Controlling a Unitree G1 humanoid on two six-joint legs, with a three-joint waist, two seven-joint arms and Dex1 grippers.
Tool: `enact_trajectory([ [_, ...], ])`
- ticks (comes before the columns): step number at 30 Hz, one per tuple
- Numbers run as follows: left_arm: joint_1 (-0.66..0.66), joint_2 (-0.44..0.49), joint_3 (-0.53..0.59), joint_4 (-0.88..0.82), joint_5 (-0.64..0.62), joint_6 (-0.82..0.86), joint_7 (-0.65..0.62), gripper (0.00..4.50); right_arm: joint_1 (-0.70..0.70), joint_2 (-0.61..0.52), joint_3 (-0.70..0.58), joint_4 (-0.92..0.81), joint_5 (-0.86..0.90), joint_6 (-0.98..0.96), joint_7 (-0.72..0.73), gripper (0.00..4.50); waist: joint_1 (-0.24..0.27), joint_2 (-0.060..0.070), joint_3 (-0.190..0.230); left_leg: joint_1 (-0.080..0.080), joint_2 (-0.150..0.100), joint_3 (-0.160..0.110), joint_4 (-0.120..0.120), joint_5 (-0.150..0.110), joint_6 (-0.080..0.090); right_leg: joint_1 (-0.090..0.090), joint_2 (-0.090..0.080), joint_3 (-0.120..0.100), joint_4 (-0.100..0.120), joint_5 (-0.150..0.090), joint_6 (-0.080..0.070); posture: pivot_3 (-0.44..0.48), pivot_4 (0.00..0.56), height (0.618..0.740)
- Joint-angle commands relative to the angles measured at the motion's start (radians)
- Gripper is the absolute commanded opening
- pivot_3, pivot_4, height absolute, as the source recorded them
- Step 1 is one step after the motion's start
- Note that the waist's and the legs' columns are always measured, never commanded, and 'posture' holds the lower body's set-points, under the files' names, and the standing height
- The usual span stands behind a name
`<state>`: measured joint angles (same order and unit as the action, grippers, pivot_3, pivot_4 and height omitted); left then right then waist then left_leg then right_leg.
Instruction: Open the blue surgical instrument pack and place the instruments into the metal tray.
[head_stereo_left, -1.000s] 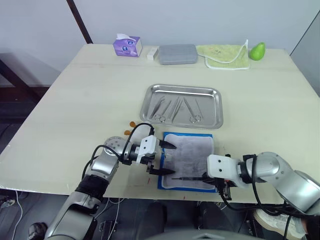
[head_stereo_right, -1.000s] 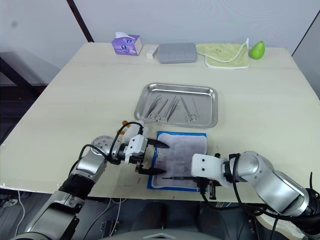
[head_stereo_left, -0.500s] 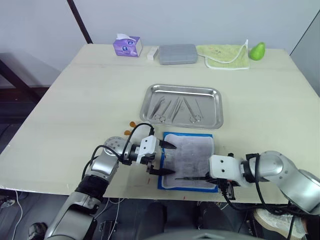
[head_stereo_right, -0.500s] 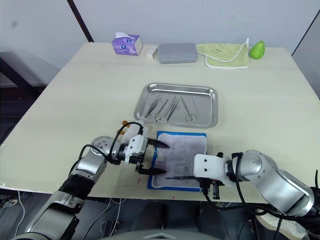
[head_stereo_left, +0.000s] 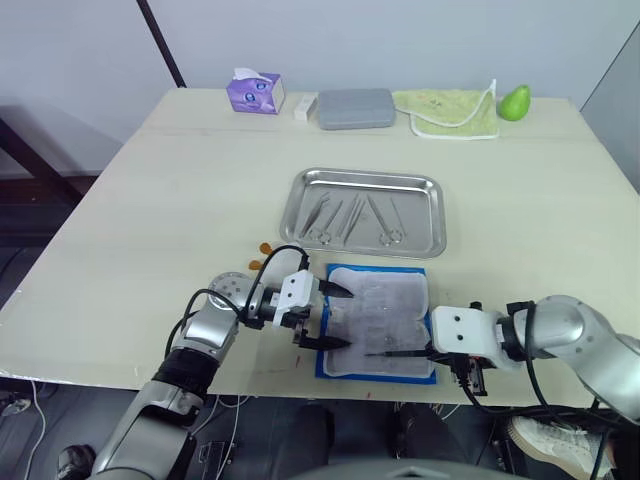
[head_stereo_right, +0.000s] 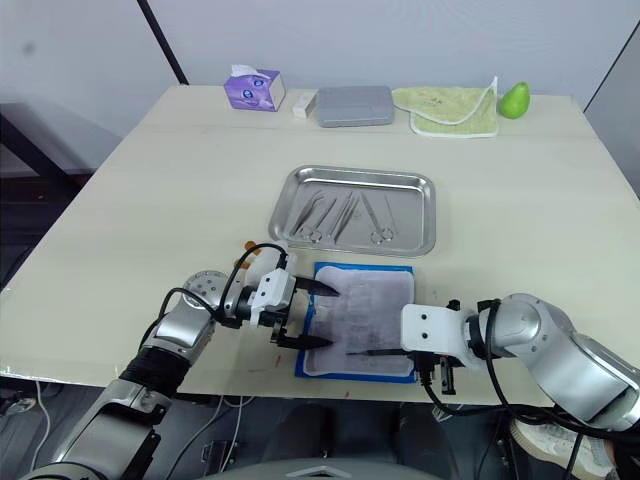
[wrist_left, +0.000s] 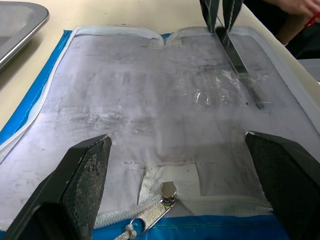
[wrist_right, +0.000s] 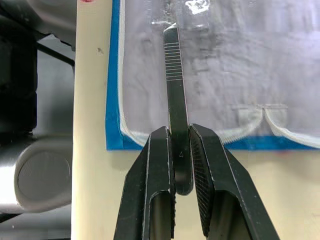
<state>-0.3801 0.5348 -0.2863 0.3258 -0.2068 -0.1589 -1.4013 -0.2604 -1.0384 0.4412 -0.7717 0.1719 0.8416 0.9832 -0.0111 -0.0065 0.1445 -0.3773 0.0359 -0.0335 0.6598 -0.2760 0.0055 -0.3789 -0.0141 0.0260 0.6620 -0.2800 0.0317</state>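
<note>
Blue pack lies opened flat, just in front of metal tray | right gripper clamped on a flat tool handle over the lining | left gripper spread apart at pack's opposite edge

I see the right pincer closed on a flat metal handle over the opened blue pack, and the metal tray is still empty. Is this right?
Not quite: the metal tray is not empty. The left eye view shows several instruments already lying in it. The rest holds: the right pincer is closed on the flat metal handle over the opened blue pack.
</note>
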Motion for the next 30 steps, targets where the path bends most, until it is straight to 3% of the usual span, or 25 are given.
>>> enact_trajectory([
  [1,0.035,0.006,-0.054,0.067,0.072,0.024,0.0,4.5,0.041,-0.077,-0.117,-0.015,0.025,-0.044,0.037,0.01,0.001,0.001,0.0,0.0,0.0,0.0,0.0,0.0,0.0,0.0,-0.001,0.0,0.0,-0.001,0.001,0.0,0.15,0.74],
  [4,0.033,0.004,-0.053,0.069,0.072,0.025,0.001,4.5,0.106,-0.14,-0.208,0.001,0.044,-0.083,0.065,0.01,0.002,0.001,0.0,0.0,0.0,0.0,0.0,0.0,0.0,0.0,-0.002,0.0,0.0,0.0,0.001,0.0,0.15,0.74],
  [7,0.029,0.0,-0.052,0.079,0.074,0.019,0.002,4.5,0.238,-0.201,-0.404,0.033,0.089,-0.136,0.128,0.01,0.005,0.001,0.0,-0.001,0.0,0.001,0.001,0.0,0.0,0.0,-0.002,-0.001,0.0,-0.001,0.002,0.0,0.15,0.74],
  [11,0.023,-0.006,-0.049,0.098,0.077,0.007,0.0,4.5,0.327,-0.181,-0.632,0.053,0.184,-0.135,0.193,0.01,0.006,0.003,-0.001,-0.001,0.0,0.004,0.001,0.0,0.0,0.001,-0.002,0.0,0.0,0.0,0.001,0.0,0.15,0.74],
  [15,0.017,-0.011,-0.048,0.115,0.079,-0.003,-0.001,4.5,0.277,-0.1,-0.754,0.044,0.329,-0.028,0.147,0.01,0.004,0.003,-0.001,0.0,0.0,0.004,0.001,0.0,0.0,0.002,0.0,0.0,0.0,-0.001,0.002,0.0,0.15,0.74],
  [18,0.015,-0.015,-0.047,0.12,0.08,-0.008,0.001,4.5,0.17,0.001,-0.767,0.027,0.43,0.092,0.017,0.01,0.005,0.004,-0.001,0.0,-0.001,0.004,0.001,0.0,0.0,0.001,0.0,0.0,0.0,0.0,0.002,0.0,0.15,0.74],
  [23,0.036,-0.021,-0.05,0.073,0.082,0.012,0.022,4.5,-0.076,0.136,-0.683,0.036,0.492,0.398,-0.237,0.01,0.001,0.006,-0.002,0.0,-0.001,0.002,0.002,0.0,0.0,0.001,-0.001,0.001,0.0,0.002,-0.002,0.0,0.15,0.74],
  [30,0.109,-0.022,-0.071,-0.07,0.089,0.072,0.083,4.5,-0.335,0.569,-0.601,0.203,0.358,0.634,-0.658,0.01,0.003,0.007,-0.002,-0.002,-0.002,0.0,0.0,0.0,0.0,0.0,-0.003,0.001,0.0,0.002,-0.002,0.0,0.15,0.74],
])
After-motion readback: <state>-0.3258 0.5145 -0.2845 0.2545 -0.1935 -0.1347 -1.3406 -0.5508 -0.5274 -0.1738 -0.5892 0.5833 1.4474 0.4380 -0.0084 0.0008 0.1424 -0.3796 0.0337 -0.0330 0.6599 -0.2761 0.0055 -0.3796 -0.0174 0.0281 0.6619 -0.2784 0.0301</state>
